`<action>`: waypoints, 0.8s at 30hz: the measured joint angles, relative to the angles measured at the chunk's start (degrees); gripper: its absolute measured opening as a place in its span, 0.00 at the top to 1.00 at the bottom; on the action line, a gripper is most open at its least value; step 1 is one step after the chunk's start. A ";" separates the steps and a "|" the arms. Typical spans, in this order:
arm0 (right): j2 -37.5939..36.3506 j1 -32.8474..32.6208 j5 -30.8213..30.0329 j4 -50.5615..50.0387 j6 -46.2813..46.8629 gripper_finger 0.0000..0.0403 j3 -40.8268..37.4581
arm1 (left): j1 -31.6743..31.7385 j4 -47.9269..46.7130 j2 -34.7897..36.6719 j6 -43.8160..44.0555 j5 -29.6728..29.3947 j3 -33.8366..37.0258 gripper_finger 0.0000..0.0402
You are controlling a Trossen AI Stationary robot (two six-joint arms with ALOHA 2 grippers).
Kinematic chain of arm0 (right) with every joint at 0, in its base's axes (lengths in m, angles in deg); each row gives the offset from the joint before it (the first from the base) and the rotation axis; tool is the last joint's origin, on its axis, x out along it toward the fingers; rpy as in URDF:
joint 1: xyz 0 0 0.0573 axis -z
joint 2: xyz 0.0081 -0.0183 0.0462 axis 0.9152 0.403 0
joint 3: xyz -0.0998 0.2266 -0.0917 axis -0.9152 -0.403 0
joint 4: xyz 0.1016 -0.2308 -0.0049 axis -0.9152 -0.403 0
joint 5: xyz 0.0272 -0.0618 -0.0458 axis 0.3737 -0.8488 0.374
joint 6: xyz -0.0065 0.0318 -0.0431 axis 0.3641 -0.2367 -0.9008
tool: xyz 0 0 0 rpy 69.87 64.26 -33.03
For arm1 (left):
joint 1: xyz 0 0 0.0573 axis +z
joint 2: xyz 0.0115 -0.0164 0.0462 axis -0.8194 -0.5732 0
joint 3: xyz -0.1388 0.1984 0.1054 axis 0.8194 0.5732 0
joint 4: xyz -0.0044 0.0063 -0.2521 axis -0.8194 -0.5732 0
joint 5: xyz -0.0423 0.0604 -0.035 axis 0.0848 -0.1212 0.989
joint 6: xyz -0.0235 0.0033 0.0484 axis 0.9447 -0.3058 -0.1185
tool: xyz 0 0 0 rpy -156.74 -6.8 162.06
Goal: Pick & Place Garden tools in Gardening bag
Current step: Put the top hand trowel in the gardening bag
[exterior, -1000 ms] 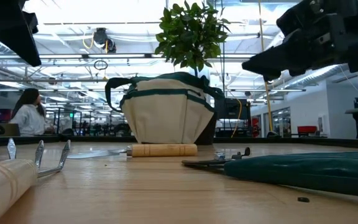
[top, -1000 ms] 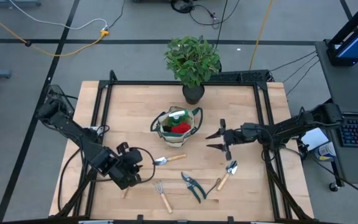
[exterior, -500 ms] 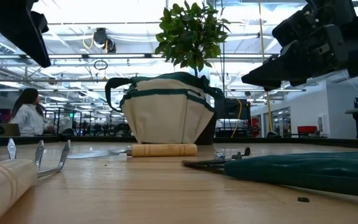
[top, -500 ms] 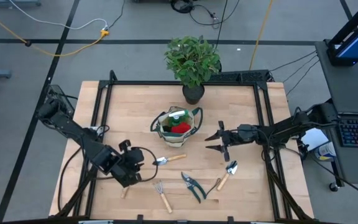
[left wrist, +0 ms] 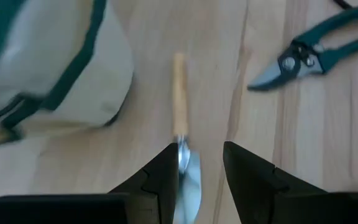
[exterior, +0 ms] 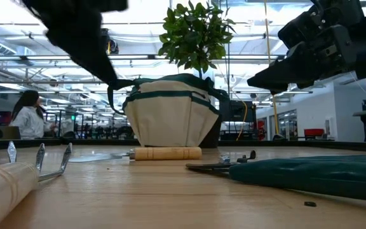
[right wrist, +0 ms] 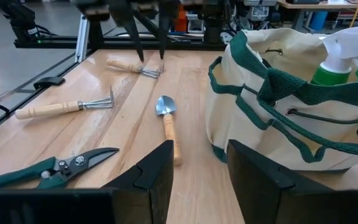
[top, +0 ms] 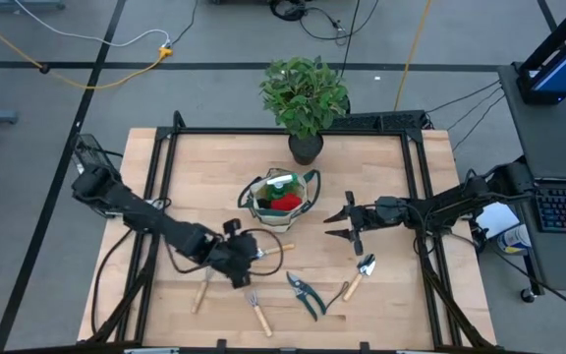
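The beige gardening bag [top: 281,200] with green trim stands at mid-table, a green spray bottle [right wrist: 347,56] and red gloves [top: 285,203] inside it. A small trowel [top: 268,251] lies flat in front of the bag. My left gripper [left wrist: 201,168] hovers open over its metal blade [left wrist: 190,174], one finger on either side, its wooden handle [left wrist: 179,93] pointing away. My right gripper [top: 328,224] hangs open to the right of the bag, above the table, nothing between its fingers [right wrist: 154,180].
Flat on the near half of the table lie green-handled pruners [top: 306,295], a rake [top: 256,307], a second trowel [top: 357,275] and another wooden-handled tool [top: 201,292]. A potted plant [top: 305,98] stands at the far edge. People [exterior: 30,114] are in the room behind.
My left gripper has swung from the near left of the table toward the right and a little down, rolling as it went, and now stands over the small trowel's blade. Its move has uncovered the wooden-handled tool at the near left.
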 joint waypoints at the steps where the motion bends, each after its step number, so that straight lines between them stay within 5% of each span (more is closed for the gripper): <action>1: 0.00 0.00 0.01 -0.02 0.00 0.64 0.00 | 0.95 1.53 -0.88 -0.60 1.13 0.00 0.67; 12: 0.00 0.00 0.01 -0.87 0.00 0.64 0.00 | 8.49 8.75 -8.54 -6.43 13.22 0.01 0.67; 24: 0.00 -0.02 0.15 -1.29 0.48 0.64 0.00 | 11.36 12.47 -13.93 -8.14 17.24 -0.09 0.67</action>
